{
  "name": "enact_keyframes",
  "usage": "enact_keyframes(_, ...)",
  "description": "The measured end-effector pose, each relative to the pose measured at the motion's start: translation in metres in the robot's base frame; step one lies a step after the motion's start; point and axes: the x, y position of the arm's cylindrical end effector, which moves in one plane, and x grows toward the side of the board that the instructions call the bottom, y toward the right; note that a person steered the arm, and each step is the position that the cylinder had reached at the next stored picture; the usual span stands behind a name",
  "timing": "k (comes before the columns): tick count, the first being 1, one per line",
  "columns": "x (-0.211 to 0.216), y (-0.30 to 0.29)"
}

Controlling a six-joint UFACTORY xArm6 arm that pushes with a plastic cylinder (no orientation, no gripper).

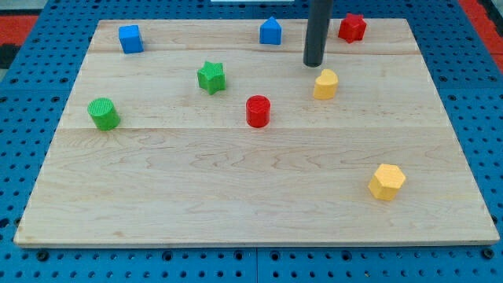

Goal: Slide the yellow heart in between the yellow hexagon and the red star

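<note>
The yellow heart (325, 83) lies right of the board's middle, toward the view's top. The red star (352, 27) sits near the top edge, up and right of the heart. The yellow hexagon (387, 181) lies at the lower right. My tip (313, 64) is the end of the dark rod, just above and slightly left of the yellow heart, very close to it; I cannot tell if they touch.
A red cylinder (258, 111) lies left of the heart. A green star (211, 77), a green cylinder (103, 113), a blue cube (130, 38) and a blue house-shaped block (271, 31) lie elsewhere on the wooden board (236, 196).
</note>
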Motion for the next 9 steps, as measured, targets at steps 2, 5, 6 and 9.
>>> enact_keyframes(2, 0.066, 0.005)
enact_keyframes(5, 0.129, -0.018)
enact_keyframes(6, 0.113, 0.002)
enact_keyframes(9, 0.084, 0.03)
